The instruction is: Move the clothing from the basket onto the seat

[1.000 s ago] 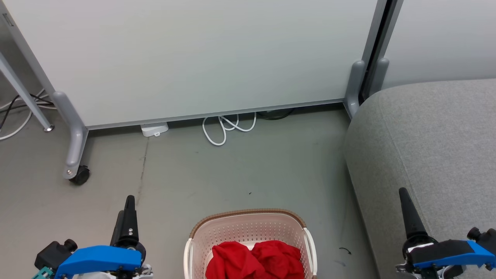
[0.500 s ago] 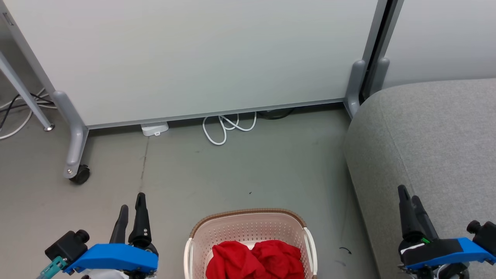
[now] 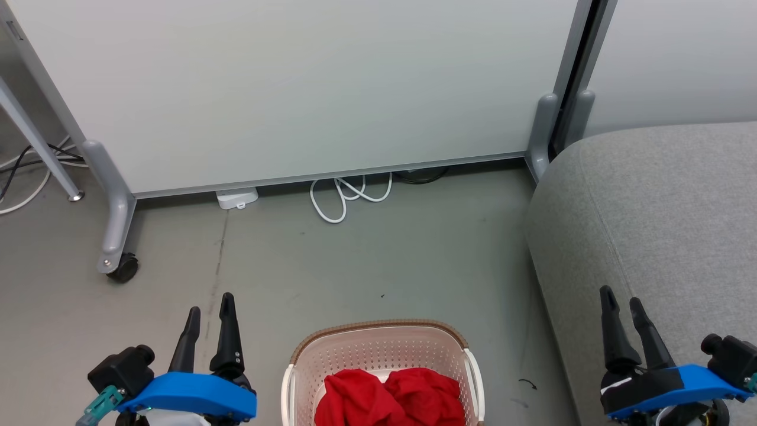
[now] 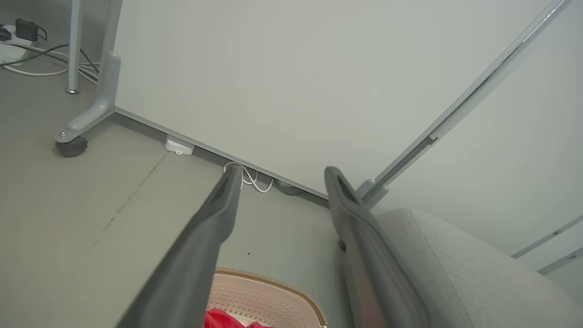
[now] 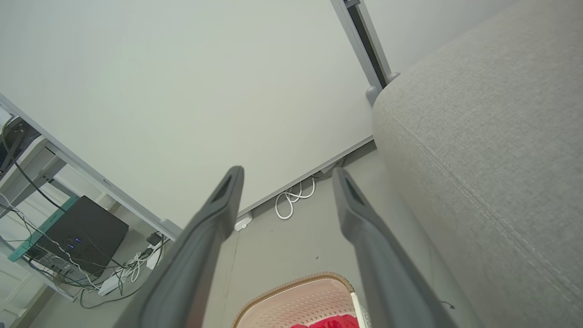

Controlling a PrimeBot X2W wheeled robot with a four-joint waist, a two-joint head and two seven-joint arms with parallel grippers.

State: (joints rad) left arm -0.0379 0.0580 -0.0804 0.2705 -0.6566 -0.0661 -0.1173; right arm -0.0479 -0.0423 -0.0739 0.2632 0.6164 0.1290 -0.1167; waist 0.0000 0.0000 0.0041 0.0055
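Bright red clothing point(image 3: 387, 399) lies bunched inside the cream basket point(image 3: 378, 349) with a brown rim, on the floor at the bottom centre of the head view. A sliver of the red clothing point(image 4: 223, 319) and the basket point(image 4: 259, 298) shows low in the left wrist view, and the basket point(image 5: 296, 303) with clothing point(image 5: 332, 322) in the right wrist view. The grey seat point(image 3: 668, 225) fills the right side. My left gripper point(image 3: 210, 307) hangs open to the left of the basket. My right gripper point(image 3: 621, 302) stands open over the seat's front edge. Both hold nothing.
A white partition panel point(image 3: 295, 89) on grey wheeled feet point(image 3: 115, 260) stands behind the bare floor. A coiled white cable point(image 3: 349, 195) and a small white box point(image 3: 236, 197) lie at its base. More cables point(image 3: 23, 165) trail at the far left.
Both grippers have turned so that their two fingers show apart. The left one shifted right toward the basket; the right one stayed about where it was.
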